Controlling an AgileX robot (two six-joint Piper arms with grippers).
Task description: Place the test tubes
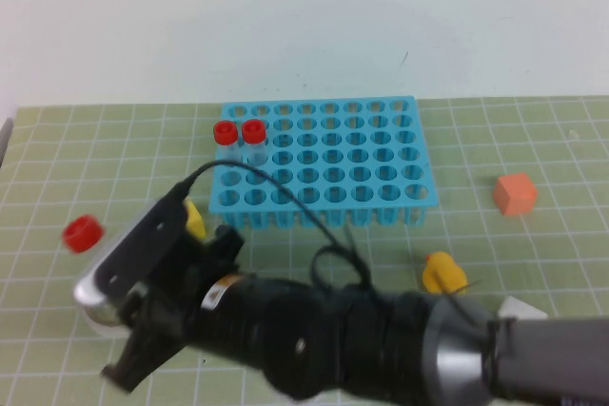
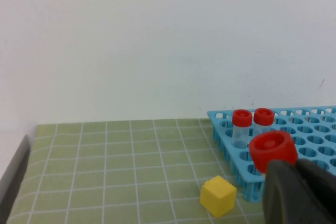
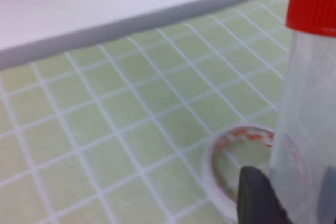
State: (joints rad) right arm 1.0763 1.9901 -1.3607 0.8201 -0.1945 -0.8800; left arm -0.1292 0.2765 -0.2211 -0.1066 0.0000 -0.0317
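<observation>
beside rack (image 1: pixel 381 211), right end effector (image 3: pixel 294 198) half-hides yellow cube (image 1: pixel 195 221).

Lab bench: blue tube rack (image 1: pixel 324 154), red-capped tubes (image 1: pixel 254 132), gridded mat (image 1: pixel 542 254).

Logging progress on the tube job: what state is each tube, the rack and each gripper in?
Held tube: capped, gripped, outside the rack.
Racked tubes: capped, upright in holes.
Rack: two holes filled, others empty.
Right gripper: shut on the held tube, front-left of the rack.
Left gripper: shut, outside the high view.
</observation>
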